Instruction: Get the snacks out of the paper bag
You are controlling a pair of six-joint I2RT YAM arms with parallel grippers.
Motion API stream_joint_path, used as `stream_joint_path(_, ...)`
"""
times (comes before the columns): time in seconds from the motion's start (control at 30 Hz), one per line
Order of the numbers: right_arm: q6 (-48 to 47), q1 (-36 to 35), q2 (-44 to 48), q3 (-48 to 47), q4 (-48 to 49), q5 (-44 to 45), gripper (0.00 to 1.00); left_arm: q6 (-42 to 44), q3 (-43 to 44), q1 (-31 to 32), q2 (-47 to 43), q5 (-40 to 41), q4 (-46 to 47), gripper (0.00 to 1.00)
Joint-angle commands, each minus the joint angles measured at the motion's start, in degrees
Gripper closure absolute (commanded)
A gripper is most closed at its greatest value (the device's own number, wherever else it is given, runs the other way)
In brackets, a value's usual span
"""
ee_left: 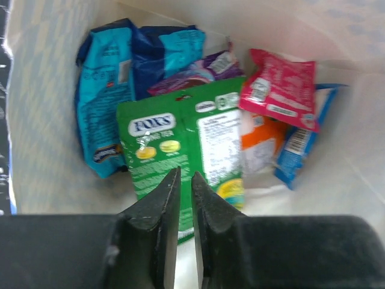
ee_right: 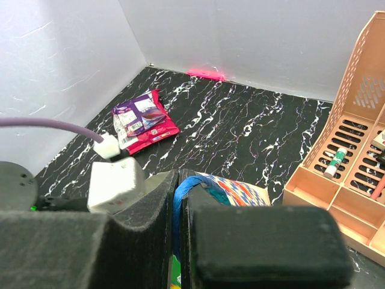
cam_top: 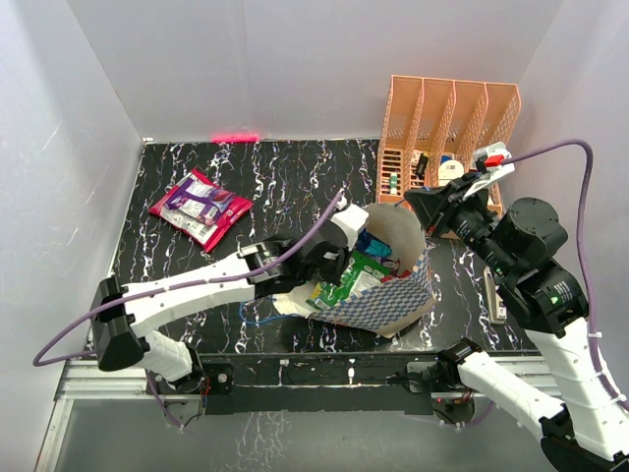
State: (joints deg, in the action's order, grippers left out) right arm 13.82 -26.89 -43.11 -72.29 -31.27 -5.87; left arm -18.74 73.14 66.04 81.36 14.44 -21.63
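Note:
The paper bag (cam_top: pixel 398 295) stands at mid-table with its mouth facing up. Inside it are several snacks: a green FOX'S packet (ee_left: pixel 180 144), a light-blue one (ee_left: pixel 102 108), a dark-blue one (ee_left: pixel 165 57), a purple one (ee_left: pixel 195 72), a magenta one (ee_left: pixel 280 87) and an orange one (ee_left: pixel 264 144). My left gripper (ee_left: pixel 185 173) is inside the bag's mouth (cam_top: pixel 339 273), just over the green packet, jaws nearly together with nothing between them. My right gripper (ee_right: pixel 182 176) is shut on the bag's blue cord handle (ee_right: pixel 180 198) at the bag's upper rim (cam_top: pixel 421 202).
Two magenta-and-purple snack packets (cam_top: pixel 201 206) lie on the table at the far left, also in the right wrist view (ee_right: pixel 143 119). A peach-orange slotted organizer (cam_top: pixel 447 128) with small items stands at the back right. A small grey object (cam_top: pixel 494 293) lies right of the bag.

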Motion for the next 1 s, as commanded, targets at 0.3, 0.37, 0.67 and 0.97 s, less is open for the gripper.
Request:
stream_joint_path(0.3,0.3,-0.02,1.08,-1.79,6.85,0.69,0.93,11.7,1.27,0.49,5.9,20.02,-0.19,0.93)
stream_joint_path(0.37,0.4,0.0,1.02,-1.49,7.15,0.61,0.93,12.79,1.16,0.47,6.91,20.84,1.09,0.9)
stream_joint_path(0.67,0.32,-0.09,0.92,-1.94,7.19,0.65,0.93,17.47,1.13,0.32,13.14,24.07,5.2,0.86)
stream_joint_path(0.97,0.33,-0.08,0.78,-1.64,7.4,0.37,0.93,20.43,1.15,-0.57,16.39,27.54,6.33,0.8)
